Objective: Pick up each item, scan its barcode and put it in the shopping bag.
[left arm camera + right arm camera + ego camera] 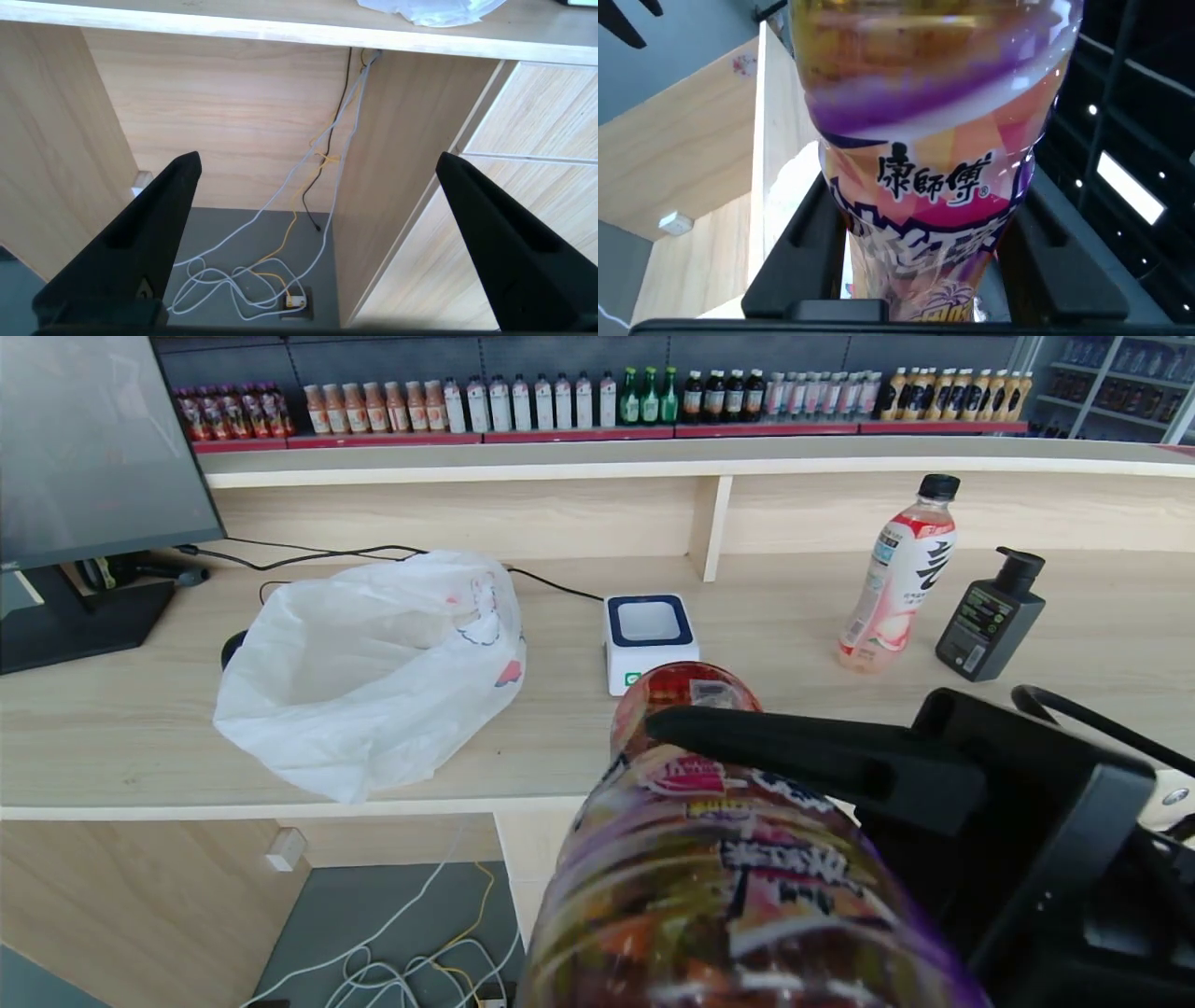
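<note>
- Right hand (pixel 929 252) clamped on the bottle (pixel 709 877), held over the counter's (pixel 140 728) front edge, near the scanner (pixel 649 639).
- Left hand (pixel 318 163) apart, below the counter.
- Bag (pixel 373 663) slumped on the counter (contents hidden), left of the scanner.

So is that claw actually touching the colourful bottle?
Touching. In the right wrist view the right claw clamps the bottle, with a finger pressed against each side.
</note>
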Robot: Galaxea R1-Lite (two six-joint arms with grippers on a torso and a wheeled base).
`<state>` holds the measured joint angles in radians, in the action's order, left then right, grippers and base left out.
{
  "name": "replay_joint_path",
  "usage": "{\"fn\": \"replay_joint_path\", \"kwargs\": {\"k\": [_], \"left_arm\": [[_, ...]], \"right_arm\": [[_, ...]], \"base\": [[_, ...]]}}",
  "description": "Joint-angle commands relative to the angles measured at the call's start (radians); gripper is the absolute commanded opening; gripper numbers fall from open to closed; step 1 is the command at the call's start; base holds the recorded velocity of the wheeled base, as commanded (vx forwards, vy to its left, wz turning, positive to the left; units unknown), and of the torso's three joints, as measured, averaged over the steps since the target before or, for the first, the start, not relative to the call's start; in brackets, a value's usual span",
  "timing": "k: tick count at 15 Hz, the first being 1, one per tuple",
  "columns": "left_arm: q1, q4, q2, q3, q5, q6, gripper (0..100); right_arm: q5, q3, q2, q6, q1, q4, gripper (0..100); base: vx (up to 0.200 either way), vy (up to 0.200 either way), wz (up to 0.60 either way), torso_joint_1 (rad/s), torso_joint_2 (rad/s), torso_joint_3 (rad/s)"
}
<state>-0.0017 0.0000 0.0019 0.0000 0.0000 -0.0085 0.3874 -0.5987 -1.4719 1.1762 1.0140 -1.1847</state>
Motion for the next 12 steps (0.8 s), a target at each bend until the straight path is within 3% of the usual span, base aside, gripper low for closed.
{"fn": "replay_joint_path", "kwargs": {"k": [1, 4, 9, 12], "left_arm": [[0.000, 0.000, 0.000, 0.000, 0.000, -0.001, 100], [0.000, 0.000, 0.000, 0.000, 0.000, -0.001, 100], [0.000, 0.000, 0.000, 0.000, 0.000, -0.001, 100], [0.000, 0.000, 0.000, 0.000, 0.000, -0.001, 100]], "right_arm": [[-0.001, -0.026, -0.033, -0.041, -0.049, 0.004, 0], [-0.015, -0.046, -0.093, -0.116, -0.083, -0.004, 0], [0.025, -0.214, -0.192, -0.267, -0.169, -0.006, 0], [-0.035, -0.303, -0.275, -0.515, -0.262, -0.110, 0]], "base": [[0.000, 0.000, 0.00, 0.000, 0.00, 0.000], [0.000, 0.000, 0.00, 0.000, 0.00, 0.000], [0.000, 0.000, 0.00, 0.000, 0.00, 0.000], [0.000, 0.000, 0.00, 0.000, 0.00, 0.000]]}}
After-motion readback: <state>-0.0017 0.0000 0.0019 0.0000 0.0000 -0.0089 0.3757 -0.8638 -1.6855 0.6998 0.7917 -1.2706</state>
